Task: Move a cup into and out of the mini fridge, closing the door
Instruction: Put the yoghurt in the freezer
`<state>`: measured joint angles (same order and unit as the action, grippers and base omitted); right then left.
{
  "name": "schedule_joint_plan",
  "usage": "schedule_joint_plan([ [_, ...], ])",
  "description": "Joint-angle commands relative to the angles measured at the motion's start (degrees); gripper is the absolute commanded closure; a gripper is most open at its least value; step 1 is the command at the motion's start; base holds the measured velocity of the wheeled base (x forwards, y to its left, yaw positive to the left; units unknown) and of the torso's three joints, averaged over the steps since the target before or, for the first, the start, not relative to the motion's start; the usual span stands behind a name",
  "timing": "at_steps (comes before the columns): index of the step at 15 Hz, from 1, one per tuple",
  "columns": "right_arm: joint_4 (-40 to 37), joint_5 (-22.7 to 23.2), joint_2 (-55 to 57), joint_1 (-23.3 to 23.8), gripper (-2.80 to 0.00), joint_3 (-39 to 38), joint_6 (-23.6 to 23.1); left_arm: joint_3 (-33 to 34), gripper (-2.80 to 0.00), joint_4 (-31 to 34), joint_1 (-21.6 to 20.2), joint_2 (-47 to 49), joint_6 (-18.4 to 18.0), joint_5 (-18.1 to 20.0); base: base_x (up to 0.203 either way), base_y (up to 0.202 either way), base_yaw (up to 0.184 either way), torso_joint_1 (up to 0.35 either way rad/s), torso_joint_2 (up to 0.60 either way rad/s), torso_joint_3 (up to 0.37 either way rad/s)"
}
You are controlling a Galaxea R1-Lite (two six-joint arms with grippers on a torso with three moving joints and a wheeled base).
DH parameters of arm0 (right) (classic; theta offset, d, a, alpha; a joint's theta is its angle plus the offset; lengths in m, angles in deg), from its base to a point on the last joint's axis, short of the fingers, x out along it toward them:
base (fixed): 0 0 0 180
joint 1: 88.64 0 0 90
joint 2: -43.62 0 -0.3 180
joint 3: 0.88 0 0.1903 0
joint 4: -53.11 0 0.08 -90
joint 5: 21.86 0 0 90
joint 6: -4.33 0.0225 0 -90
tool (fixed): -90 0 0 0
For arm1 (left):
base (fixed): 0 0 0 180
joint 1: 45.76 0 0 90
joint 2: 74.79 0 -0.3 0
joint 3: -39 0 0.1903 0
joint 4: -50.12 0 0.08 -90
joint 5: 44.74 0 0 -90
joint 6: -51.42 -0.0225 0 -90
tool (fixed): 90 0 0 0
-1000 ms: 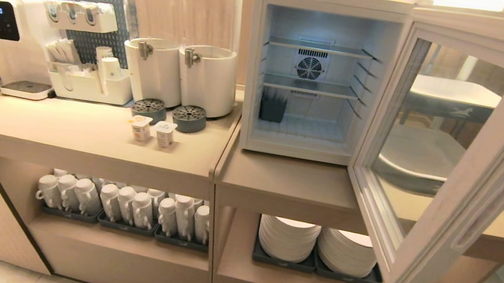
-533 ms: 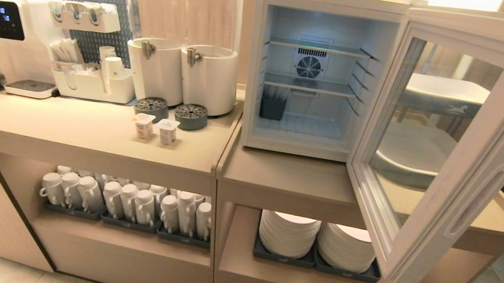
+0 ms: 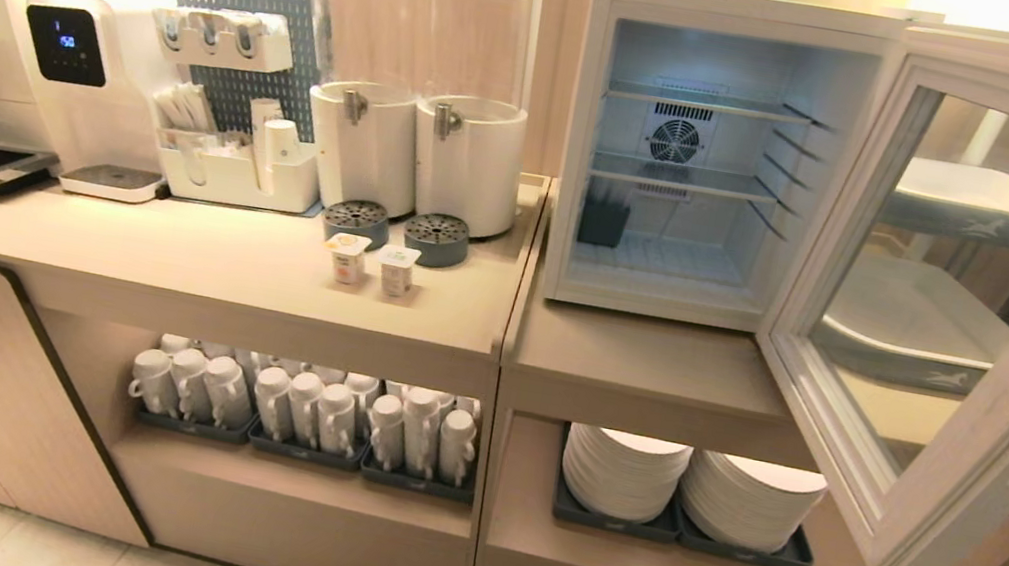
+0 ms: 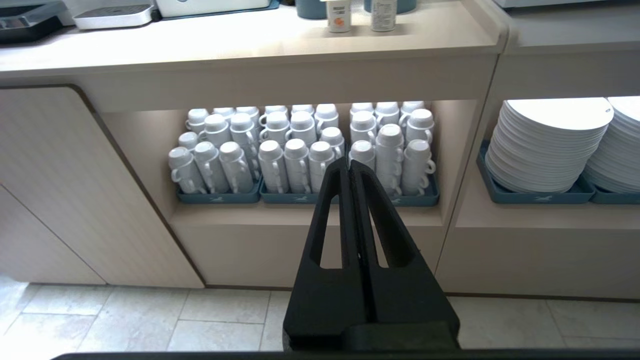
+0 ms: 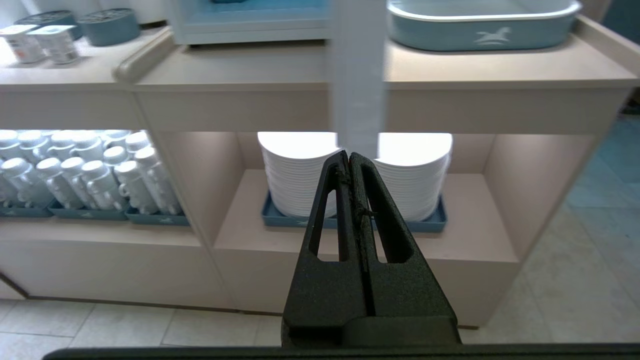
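The mini fridge (image 3: 687,150) stands on the right-hand section of the beige counter (image 3: 194,259), its interior lit, with wire shelves and a round fan at the back wall. A small dark container (image 3: 602,223) sits on the fridge floor at the far left corner. The door (image 3: 988,299) is swung wide open to the right, its glass pane facing the camera and showing grey-blue trays behind it.

Two small yogurt cups (image 3: 372,263) stand side by side on the left section of the counter, near its front edge and just in front of two round grey drip trays (image 3: 396,231). Behind those are two white drink dispensers (image 3: 414,152), and farther left a coffee machine (image 3: 63,66) and a white organizer of sachets and paper cups (image 3: 235,164).

On the lower shelf, stacks of white mugs (image 3: 308,404) fill the left bay and two stacks of white plates (image 3: 689,490) fill the right bay.

Neither arm appears in the head view. The left gripper (image 4: 348,165) hangs low in front of the mug bay, its jaws pressed together on nothing. The right gripper (image 5: 348,156) hangs low in front of the plate bay, jaws likewise closed and empty, with the near edge of the open door just above and beyond its tips.
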<state>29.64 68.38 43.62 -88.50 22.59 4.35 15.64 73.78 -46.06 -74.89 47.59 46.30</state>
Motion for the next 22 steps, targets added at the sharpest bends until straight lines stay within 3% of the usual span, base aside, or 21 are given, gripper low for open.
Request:
schedule_joint_plan([
  [1,0.01,0.02,0.09,-0.05,0.00,-0.01,-0.02,0.09,0.00,-0.02,-0.05,0.10,-0.04,0.02,0.000,0.191,0.001,-0.002,0.00,-0.001],
  [22,0.01,0.02,0.09,-0.05,0.00,-0.01,-0.02,0.09,0.00,-0.03,-0.05,0.10,1.19,-0.07,0.000,0.192,0.001,0.002,0.00,0.003],
])
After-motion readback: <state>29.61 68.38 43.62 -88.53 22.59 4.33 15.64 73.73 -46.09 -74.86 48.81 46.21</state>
